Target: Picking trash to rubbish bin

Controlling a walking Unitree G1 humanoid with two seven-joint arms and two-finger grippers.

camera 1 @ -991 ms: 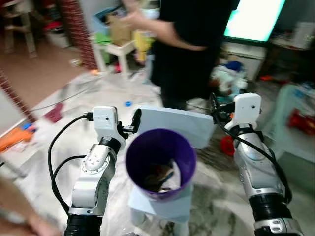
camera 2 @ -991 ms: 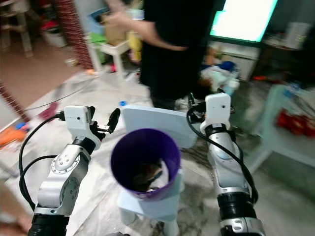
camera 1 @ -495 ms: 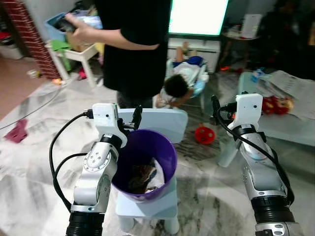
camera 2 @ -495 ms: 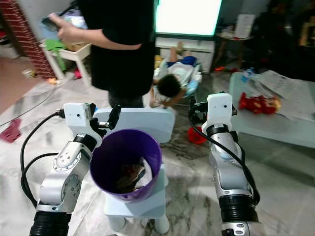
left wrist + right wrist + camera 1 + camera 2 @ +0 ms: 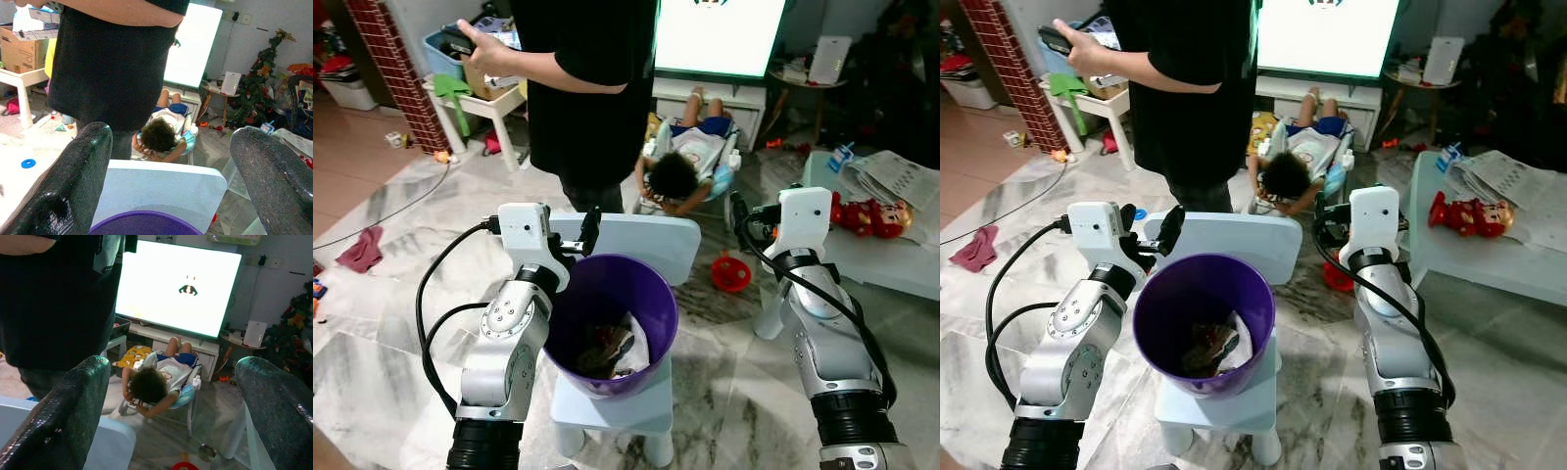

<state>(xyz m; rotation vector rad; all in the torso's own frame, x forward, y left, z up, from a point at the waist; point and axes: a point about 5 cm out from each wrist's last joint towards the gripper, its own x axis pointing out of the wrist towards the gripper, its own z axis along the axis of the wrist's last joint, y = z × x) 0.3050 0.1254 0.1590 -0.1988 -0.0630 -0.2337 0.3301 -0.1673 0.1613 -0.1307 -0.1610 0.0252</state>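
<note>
1. Trash [image 5: 612, 348] lies at the bottom of a purple rubbish bin [image 5: 566, 323], a dark crumpled scrap against something white; I cannot make out what either piece is.
2. That bin stands on a small pale blue chair [image 5: 641, 406], right up against its backrest, and the bin hides most of the seat.
3. Left gripper [image 5: 589, 227] hangs over the bin's back rim with its black fingers [image 5: 73, 181] spread wide and nothing between them; in the left wrist view the purple rim curves just under the gap.
4. Right gripper [image 5: 171, 406] is raised off to the right of the chair, well apart from the bin, fingers likewise spread wide and empty, pointing toward the screen.
5. A person in a black top [image 5: 592, 88] stands close behind the chair, cut off above the chest, one hand [image 5: 480, 57] holding a dark object out to the side.
6. A child [image 5: 680, 171] lies in a small bouncer seat beyond the chair, head toward me.
7. Behind that, a bright screen [image 5: 178, 286] shows a small dark figure; no writing can be read.
8. A red dish [image 5: 731, 274] sits on the marble floor [image 5: 372, 323] to the right of the chair, near a low pale table [image 5: 1508, 264] with papers and a red toy.
9. Open floor lies to the left of the chair; a cable and a dark red cloth [image 5: 360, 250] lie there.
</note>
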